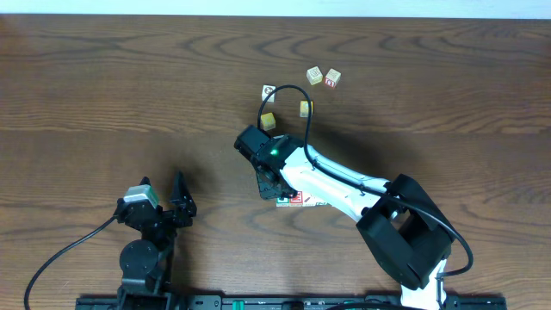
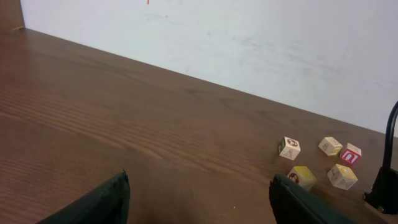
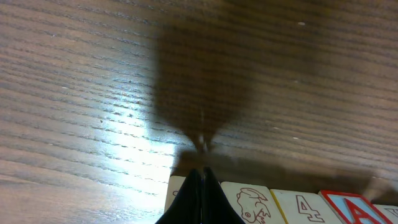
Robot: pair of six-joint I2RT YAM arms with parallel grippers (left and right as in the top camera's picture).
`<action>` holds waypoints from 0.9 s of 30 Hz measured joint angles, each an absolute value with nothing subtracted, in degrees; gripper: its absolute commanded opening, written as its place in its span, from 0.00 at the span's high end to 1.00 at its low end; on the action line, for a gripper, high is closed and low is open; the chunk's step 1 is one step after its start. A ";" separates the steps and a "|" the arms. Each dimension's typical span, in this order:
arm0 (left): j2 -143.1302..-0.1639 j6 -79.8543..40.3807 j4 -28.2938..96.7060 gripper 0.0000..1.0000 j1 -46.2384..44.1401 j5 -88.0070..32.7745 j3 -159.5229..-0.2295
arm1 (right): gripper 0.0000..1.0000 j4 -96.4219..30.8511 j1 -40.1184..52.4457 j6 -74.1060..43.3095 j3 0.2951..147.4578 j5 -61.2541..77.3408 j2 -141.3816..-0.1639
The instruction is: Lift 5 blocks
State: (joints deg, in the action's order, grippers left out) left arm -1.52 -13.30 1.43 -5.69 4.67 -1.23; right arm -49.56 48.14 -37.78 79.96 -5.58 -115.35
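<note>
The blocks (image 3: 249, 200) are lying side by side in a row, flat on the table (image 3: 74, 74), directly under the right gripper (image 3: 202, 177). From its fingertips the row is running off to the right in the wrist view, showing a whitish face with an animal drawing, then a 4, then a red-framed A. The right gripper's jaws are pressing fully together with nothing between them. Their joined tips are pointing down at the far edge of the row near its left end, though I cannot tell whether they are touching the wood. Beyond those tips, well apart, five loose cubes (image 1: 314, 76) are sitting scattered. The left gripper (image 2: 199, 208) is holding its jaws spread wide and empty, with the loose cubes showing far ahead, past the finger (image 2: 298, 199) on the right of its view.
</note>
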 measured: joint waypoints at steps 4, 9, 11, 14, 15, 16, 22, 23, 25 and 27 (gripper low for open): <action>-1.52 -13.30 1.43 0.28 -5.69 4.67 -1.23 | 0.99 -49.69 48.14 -38.19 79.96 -5.56 -115.35; -1.52 -13.30 1.43 0.28 -5.69 4.67 -1.23 | 0.99 -49.65 48.14 -38.37 79.96 -5.56 -115.35; -1.52 -13.30 1.43 0.28 -5.67 4.67 -1.23 | 0.99 -49.65 48.14 -38.39 79.96 -5.56 -115.35; -1.52 -13.30 1.43 0.28 -5.69 4.67 -1.23 | 0.99 -49.65 48.14 -38.37 79.96 -5.56 -115.35; -1.52 -13.30 1.43 0.28 -5.69 4.67 -1.23 | 0.99 -49.65 48.14 -38.37 79.96 -5.56 -115.35; -1.52 -13.30 1.43 0.28 -5.69 4.67 -1.23 | 0.99 -49.65 48.14 -38.39 79.96 -5.56 -115.35; -1.52 -13.30 1.43 0.28 -5.69 4.67 -1.23 | 0.99 -49.65 48.14 -38.39 79.96 -5.56 -115.35; -1.52 -13.30 1.43 0.28 -5.69 4.67 -1.23 | 0.99 -49.65 48.14 -38.39 79.96 -5.56 -115.35; -1.52 -13.30 1.43 0.28 -5.69 4.67 -1.23 | 0.99 -49.56 48.14 -38.39 79.96 -5.58 -115.35; -1.52 -13.30 1.43 0.28 -5.69 4.67 -1.23 | 0.99 -48.97 48.14 -38.39 79.96 -5.65 -115.35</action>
